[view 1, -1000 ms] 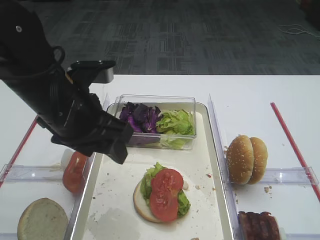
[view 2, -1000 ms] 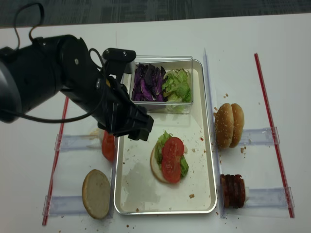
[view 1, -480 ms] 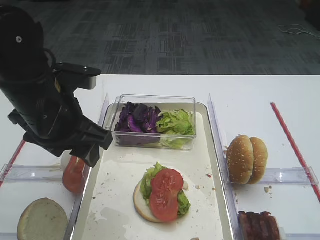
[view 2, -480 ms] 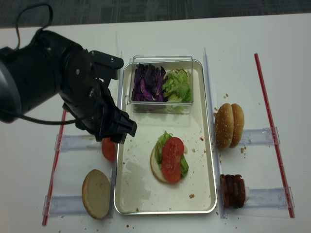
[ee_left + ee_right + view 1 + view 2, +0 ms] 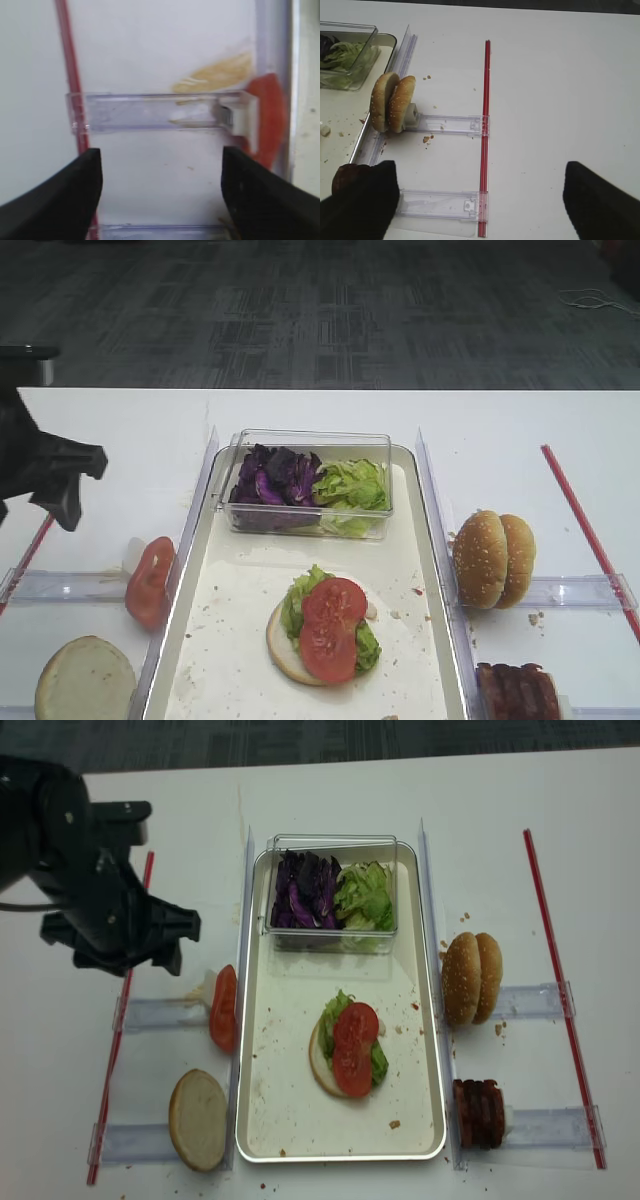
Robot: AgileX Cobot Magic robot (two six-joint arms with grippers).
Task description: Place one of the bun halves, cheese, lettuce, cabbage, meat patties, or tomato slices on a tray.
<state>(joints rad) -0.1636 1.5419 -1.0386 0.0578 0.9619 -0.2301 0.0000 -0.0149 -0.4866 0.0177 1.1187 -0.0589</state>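
1. My left pincer (image 5: 160,192) hangs with jaws wide and nothing between them. The upright tomato slice (image 5: 267,117) stands ahead and to its right, against a clear rail (image 5: 150,112).
2. Risk, in my judgement: the slice is thin and on edge; a sideways approach would topple it.
3. Further right lies the tray (image 5: 270,1120), holding a bun half (image 5: 318,1065) topped with lettuce and tomato.
4. A clear box (image 5: 330,940) on the tray contains purple cabbage (image 5: 300,890) and lettuce (image 5: 367,895).

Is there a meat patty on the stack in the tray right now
No, the stack on the tray shows only bun, lettuce and tomato slices.
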